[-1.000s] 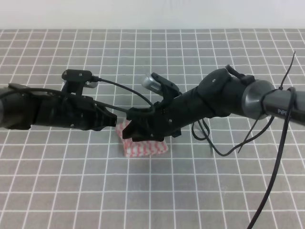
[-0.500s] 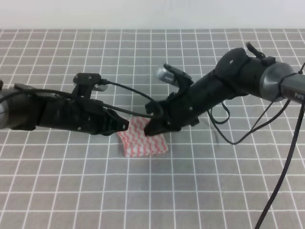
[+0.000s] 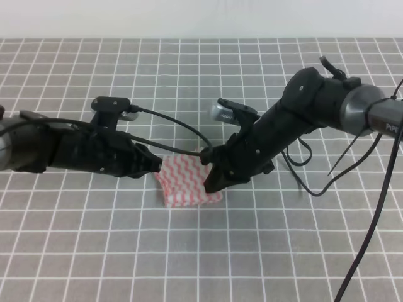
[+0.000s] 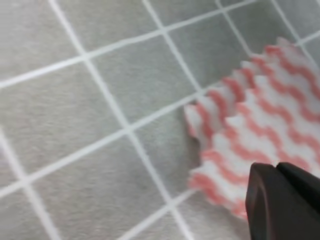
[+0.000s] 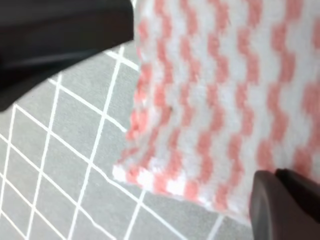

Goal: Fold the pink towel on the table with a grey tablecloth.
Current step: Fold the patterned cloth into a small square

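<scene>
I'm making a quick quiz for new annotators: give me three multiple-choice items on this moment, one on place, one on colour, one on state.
1. Where does the pink towel lie?
A. between the two grippers
B. at the table's far edge
C. under the left arm's base

2. What colour are its stripes?
A. blue-white
B. pink-white
C. green-yellow

3. How does the towel lie?
A. spread in one layer
B. rolled up
C. layered, edges doubled

Key: 1 A, the left gripper and right gripper flank it. 2 B, both wrist views show it. 3 C, the left wrist view shows stacked edges.
</scene>
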You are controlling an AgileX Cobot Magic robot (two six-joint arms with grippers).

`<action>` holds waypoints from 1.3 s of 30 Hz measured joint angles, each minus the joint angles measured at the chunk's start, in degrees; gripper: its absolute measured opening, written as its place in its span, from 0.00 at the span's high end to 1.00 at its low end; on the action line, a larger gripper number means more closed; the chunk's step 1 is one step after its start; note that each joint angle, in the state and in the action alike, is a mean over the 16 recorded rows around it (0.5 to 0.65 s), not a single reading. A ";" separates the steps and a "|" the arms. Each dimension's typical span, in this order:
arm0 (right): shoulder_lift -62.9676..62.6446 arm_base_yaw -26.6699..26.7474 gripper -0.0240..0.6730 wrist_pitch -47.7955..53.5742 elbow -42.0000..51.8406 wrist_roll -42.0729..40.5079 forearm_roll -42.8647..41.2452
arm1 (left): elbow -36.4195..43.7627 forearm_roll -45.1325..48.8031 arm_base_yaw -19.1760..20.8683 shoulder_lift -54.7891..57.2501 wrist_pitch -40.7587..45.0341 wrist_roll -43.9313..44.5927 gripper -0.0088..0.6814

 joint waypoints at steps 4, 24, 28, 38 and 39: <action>0.74 -0.03 0.99 0.83 -0.01 0.77 -1.06 | 0.00 0.10 0.00 0.09 -1.47 0.01 0.99; 0.71 -0.06 0.99 1.41 -0.13 1.69 -0.71 | 0.00 0.73 -0.92 0.12 6.23 -0.45 0.99; 0.27 -0.06 0.99 1.25 -0.12 1.66 -0.43 | 0.00 3.11 -2.12 0.14 8.54 -2.23 0.99; -0.04 -0.06 0.99 1.11 -0.11 1.60 -0.64 | 0.00 12.73 -4.79 0.23 6.04 -9.33 0.99; -0.04 -0.06 0.99 1.11 -0.11 1.60 -0.71 | 0.00 13.46 -4.89 0.23 5.54 -9.94 0.99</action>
